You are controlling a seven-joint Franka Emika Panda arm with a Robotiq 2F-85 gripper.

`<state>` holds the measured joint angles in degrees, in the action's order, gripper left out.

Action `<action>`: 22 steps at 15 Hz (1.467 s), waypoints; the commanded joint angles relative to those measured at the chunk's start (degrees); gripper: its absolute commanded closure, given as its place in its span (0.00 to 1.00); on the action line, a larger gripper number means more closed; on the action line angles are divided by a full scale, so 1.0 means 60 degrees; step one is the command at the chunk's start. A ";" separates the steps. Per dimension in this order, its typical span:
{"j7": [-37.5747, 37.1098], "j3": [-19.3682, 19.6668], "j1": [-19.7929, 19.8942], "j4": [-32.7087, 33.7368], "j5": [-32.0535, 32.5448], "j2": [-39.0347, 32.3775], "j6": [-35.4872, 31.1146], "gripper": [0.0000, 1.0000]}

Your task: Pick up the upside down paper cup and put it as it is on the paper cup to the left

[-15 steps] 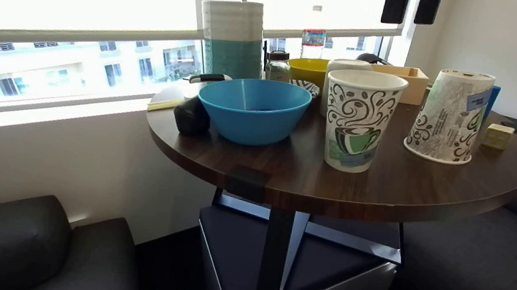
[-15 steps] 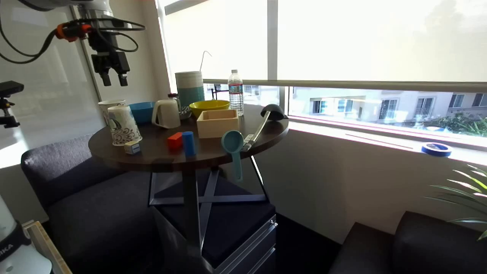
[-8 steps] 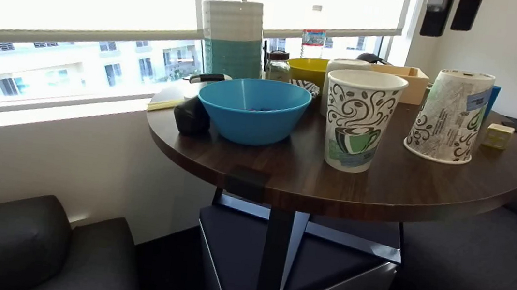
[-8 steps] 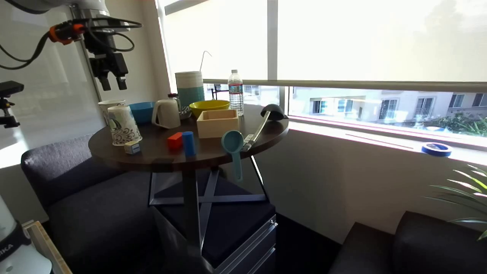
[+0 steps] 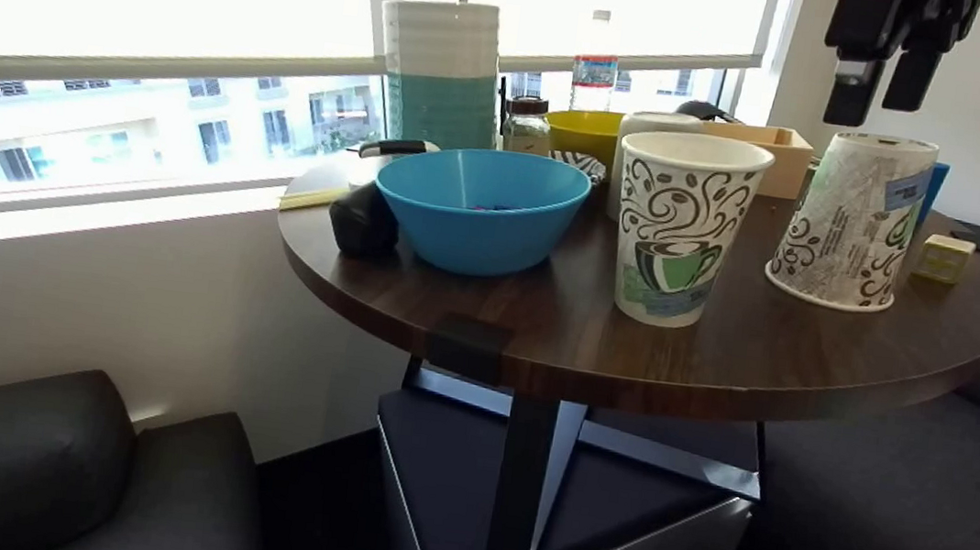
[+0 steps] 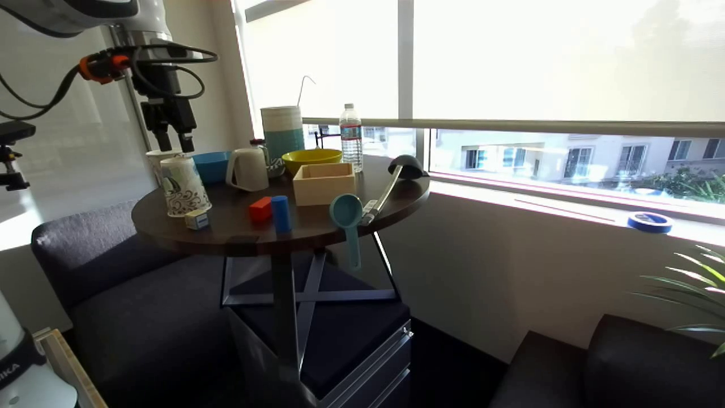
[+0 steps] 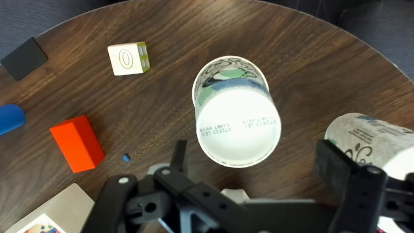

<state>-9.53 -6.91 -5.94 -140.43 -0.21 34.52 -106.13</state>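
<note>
The upside down paper cup (image 5: pixel 851 224) stands inverted on the round table, its narrow base up; it also shows in an exterior view (image 6: pixel 186 190) and in the wrist view (image 7: pixel 237 126). The upright paper cup (image 5: pixel 679 232) with green-and-dark swirls stands beside it. In an exterior view (image 6: pixel 157 163) it is partly hidden behind the inverted cup. In the wrist view (image 7: pixel 365 137) a finger partly covers it. My gripper (image 5: pixel 876 105) is open and empty, just above the inverted cup's base and apart from it, in an exterior view (image 6: pixel 175 144) and the wrist view (image 7: pixel 253 152).
A blue bowl (image 5: pixel 478 218) stands beyond the upright cup. A small block (image 7: pixel 128 58), a red block (image 7: pixel 77 144) and a blue cylinder (image 6: pixel 281 214) lie near the inverted cup. A white pitcher (image 6: pixel 252 170) and a wooden box (image 6: pixel 324 191) stand farther along.
My gripper has come down and, in an exterior view, moved right, so it is now just above the inverted cup. It stays open. Both cups have not moved.
</note>
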 commanded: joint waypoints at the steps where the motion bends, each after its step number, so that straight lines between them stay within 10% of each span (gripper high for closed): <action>1: 0.0003 0.0036 0.0185 -0.0503 -0.0007 0.0212 -0.0545 0.00; 13: 0.0136 0.0455 0.0292 -0.0771 -0.0319 0.0232 -0.0611 0.01; 22: 0.0121 0.0457 0.0308 -0.0707 -0.0276 0.0213 -0.0530 0.39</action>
<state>-9.55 -3.99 -4.58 -144.16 -0.71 34.61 -109.50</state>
